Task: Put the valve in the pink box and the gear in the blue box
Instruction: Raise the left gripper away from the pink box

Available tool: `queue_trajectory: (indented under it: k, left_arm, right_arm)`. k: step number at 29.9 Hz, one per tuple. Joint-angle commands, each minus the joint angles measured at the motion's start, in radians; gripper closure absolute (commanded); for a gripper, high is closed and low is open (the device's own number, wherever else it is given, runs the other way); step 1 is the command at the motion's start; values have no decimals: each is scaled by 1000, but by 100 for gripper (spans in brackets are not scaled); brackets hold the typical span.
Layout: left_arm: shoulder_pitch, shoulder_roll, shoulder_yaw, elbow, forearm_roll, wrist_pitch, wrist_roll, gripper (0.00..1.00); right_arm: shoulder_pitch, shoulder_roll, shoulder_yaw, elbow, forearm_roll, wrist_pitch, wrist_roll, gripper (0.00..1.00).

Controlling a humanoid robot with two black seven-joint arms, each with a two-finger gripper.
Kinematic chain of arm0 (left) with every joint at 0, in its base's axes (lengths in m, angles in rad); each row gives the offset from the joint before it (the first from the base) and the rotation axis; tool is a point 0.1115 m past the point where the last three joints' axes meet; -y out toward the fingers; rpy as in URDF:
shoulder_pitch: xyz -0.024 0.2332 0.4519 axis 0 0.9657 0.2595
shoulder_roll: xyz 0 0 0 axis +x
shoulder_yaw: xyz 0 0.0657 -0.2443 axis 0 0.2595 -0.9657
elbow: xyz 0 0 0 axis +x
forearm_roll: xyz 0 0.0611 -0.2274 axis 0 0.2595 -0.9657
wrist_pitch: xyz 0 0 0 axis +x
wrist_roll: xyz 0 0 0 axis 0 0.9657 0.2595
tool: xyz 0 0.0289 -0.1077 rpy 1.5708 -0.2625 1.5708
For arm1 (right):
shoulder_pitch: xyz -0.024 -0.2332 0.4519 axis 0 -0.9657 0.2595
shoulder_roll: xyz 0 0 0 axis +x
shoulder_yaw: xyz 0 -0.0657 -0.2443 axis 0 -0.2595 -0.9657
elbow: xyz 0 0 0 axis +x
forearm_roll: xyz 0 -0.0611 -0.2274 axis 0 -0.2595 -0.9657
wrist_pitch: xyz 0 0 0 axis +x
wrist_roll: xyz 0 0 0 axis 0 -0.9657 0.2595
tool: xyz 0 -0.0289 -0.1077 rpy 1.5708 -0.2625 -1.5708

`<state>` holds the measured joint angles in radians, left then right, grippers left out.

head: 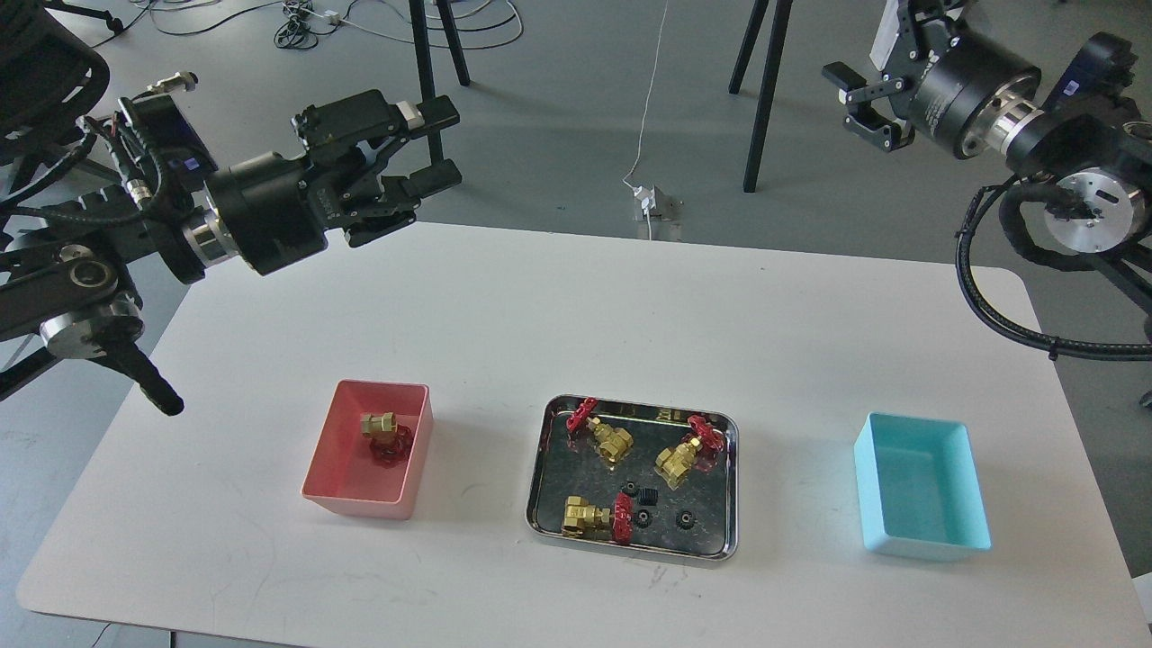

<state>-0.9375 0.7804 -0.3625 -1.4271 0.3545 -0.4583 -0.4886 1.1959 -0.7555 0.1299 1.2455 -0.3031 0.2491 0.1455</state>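
Observation:
One brass valve point(385, 436) with a red handwheel lies inside the pink box point(358, 504) at the front left of the table. Three more valves point(601, 435) point(684, 453) point(592, 517) lie in the steel tray point(630, 551), with small black gears point(643, 517) point(686, 519) point(631, 490) beside them. The blue box point(927, 543) stands at the front right and holds nothing. My left gripper point(443, 146) is open and empty, high above the table's far left edge. My right gripper point(859, 103) is open and empty, high at the far right, beyond the table.
A small black blocky piece point(651, 496) lies among the gears in the tray. The white table point(630, 315) is bare between the boxes and its far edge. Chair legs, cables and a power strip point(655, 205) are on the floor behind.

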Motion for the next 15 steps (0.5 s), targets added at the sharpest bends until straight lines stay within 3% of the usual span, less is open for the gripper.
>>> queue_trajectory:
  k: [1,5,9,15]
  left_arm:
    - [54,-149,-90,20,-164,-16,0,7]
    - [152,-326,-154,39,-192,-8,0,4]
    - [239,-470,-213,39,-189,44,0,2]
    - [243,-595,-196,42,-189,268,0,2]
  right_arm:
    - [114,-91,-212,223,-235,111,-1,0]
    - [272,-110,-477,417,-468,141,3,0]
    - [391,-42,-729,469,-618,145,5,0]
    - [436,119,-898,462,-797,148,6,0]
